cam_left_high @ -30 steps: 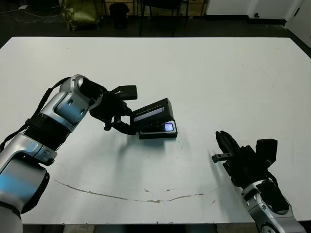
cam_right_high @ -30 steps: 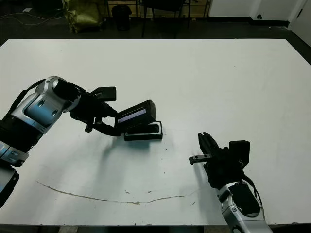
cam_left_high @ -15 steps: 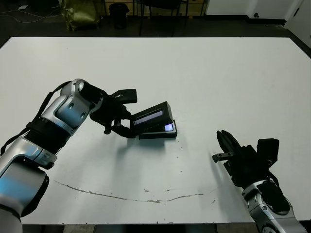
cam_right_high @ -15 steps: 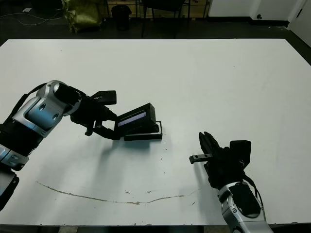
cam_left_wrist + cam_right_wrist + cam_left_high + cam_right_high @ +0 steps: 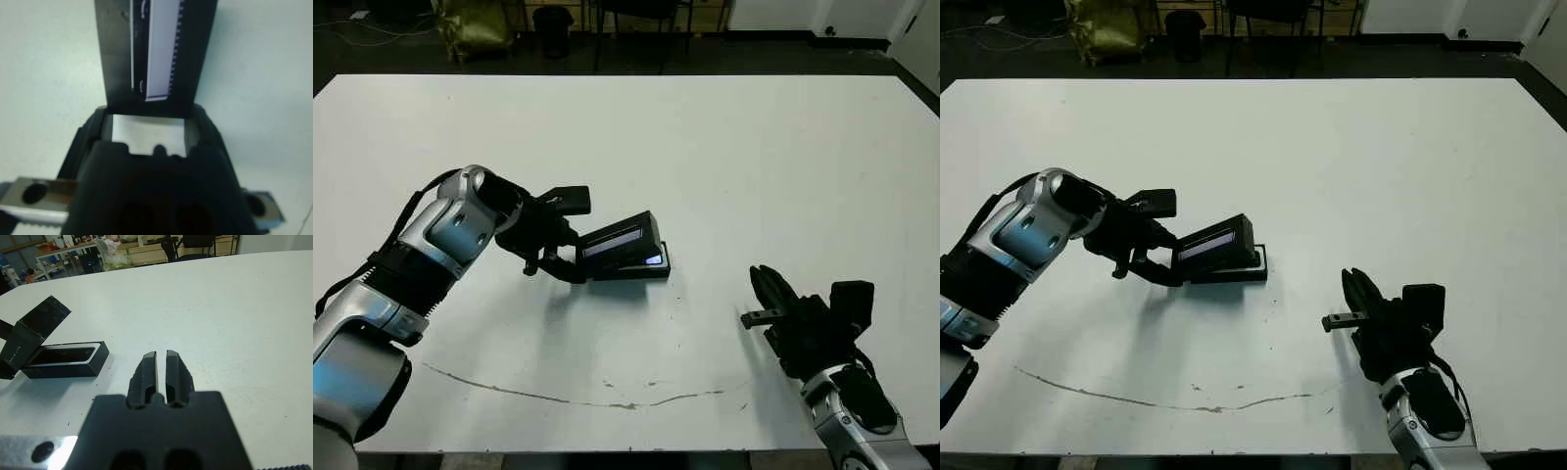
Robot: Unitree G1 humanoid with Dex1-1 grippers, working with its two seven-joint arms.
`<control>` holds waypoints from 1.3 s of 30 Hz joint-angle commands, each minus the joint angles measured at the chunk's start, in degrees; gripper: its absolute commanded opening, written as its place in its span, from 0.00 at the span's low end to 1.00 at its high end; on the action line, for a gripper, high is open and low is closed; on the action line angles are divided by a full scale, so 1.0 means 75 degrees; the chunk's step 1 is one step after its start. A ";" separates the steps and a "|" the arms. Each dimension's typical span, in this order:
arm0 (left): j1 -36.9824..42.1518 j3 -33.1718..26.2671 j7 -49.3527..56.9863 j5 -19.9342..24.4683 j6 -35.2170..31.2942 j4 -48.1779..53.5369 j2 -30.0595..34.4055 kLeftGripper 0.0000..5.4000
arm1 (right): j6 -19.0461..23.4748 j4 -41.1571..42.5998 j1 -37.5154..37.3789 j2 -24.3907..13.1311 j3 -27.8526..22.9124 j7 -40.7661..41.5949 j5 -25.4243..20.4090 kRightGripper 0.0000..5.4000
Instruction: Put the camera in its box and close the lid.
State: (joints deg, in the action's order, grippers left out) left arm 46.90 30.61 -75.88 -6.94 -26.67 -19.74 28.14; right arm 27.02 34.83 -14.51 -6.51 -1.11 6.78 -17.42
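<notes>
Eye views: left gripper [image 5: 570, 262] holds the lid [image 5: 623, 243] tilted over the box [image 5: 636, 268] on the table [image 5: 724, 157].
Right wrist view: right gripper [image 5: 161, 374] is shut, empty, well apart from the box.

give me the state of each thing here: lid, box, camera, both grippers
lid: tilted over the box, one end held by the left gripper, not shut
box: flat on the table, partly uncovered
camera: inside the box
left gripper: shut on the lid
right gripper: shut, empty
</notes>
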 commanded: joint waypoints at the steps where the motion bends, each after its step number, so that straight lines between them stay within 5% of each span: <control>1: -0.0108 0.0074 0.0030 -0.0052 -0.0067 -0.0138 -0.0065 0.42 | -0.0012 -0.0099 -0.0114 -0.0027 -0.0040 0.0005 0.0029 0.00; 39: 0.0896 0.0664 -0.0376 -0.0626 -0.0001 -0.1462 -0.1285 0.42 | -0.0215 -0.0147 -0.0234 0.0027 -0.0064 0.0006 -0.0067 0.00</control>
State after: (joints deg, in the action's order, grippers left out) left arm 53.87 34.83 -78.87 -11.65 -26.63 -31.10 20.31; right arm 24.73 33.59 -15.37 -6.26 -1.58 7.15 -18.08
